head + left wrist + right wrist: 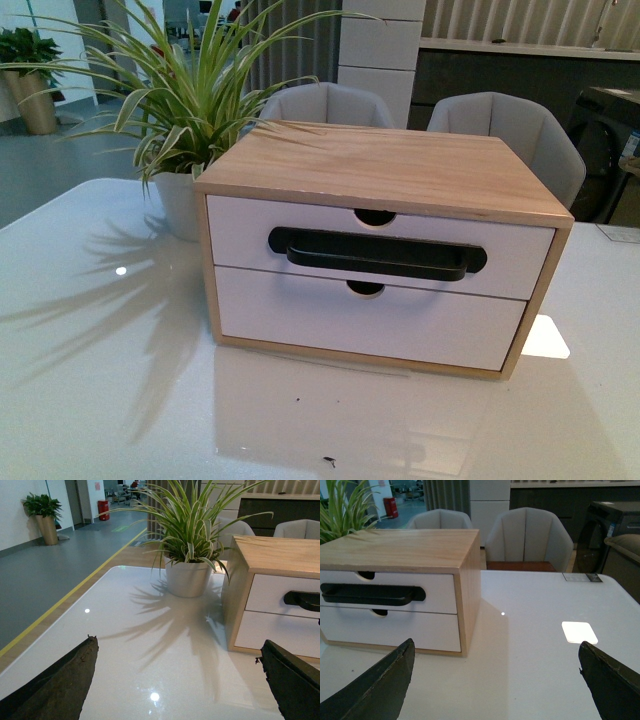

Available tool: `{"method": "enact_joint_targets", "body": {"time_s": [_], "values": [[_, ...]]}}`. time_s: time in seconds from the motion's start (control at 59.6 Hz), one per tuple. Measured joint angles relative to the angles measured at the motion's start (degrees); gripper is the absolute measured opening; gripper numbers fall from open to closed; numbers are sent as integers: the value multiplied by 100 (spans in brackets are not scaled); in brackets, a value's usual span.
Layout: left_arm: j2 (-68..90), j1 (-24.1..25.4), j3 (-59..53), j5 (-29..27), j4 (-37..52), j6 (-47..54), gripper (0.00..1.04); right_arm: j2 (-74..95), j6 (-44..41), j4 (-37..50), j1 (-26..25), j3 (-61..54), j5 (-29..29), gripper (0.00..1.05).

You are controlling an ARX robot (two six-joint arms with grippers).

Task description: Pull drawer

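Note:
A small wooden cabinet (390, 165) stands on the white table (100, 400). Its upper drawer (240, 230) has a white front, a long black bar handle (375, 255) in a black oval recess and a semicircular notch at its top edge; it is shut flush. It also shows in the right wrist view as the drawer (440, 587) with its handle (370, 594), and partly as the drawer (270, 592) in the left wrist view. Neither arm shows in the front view. My left gripper (177, 652) and right gripper (495, 652) are open over bare table, short of the cabinet.
Below is a plain white drawer front (360, 320) without a handle. A potted spider plant (175, 110) in a white pot (187, 577) stands left of the cabinet. Two grey chairs (530, 535) sit behind the table. The table's edges (65, 612) lie to either side.

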Motion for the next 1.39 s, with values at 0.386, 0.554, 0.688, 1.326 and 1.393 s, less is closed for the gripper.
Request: {"method": "enact_joint_targets", "body": {"time_s": [0.386,0.554,0.688,1.326,1.393], "values": [[0,2,0,0,0,0,97,0,0,0,0,0,0,96],[0,0,0,0,0,0,97,0,0,0,0,0,0,96],[0,2,0,0,0,0,97,0,0,0,0,0,0,96],[0,2,0,0,0,0,97,0,0,0,0,0,0,96],[0,2,0,0,0,0,97,0,0,0,0,0,0,96]]}}
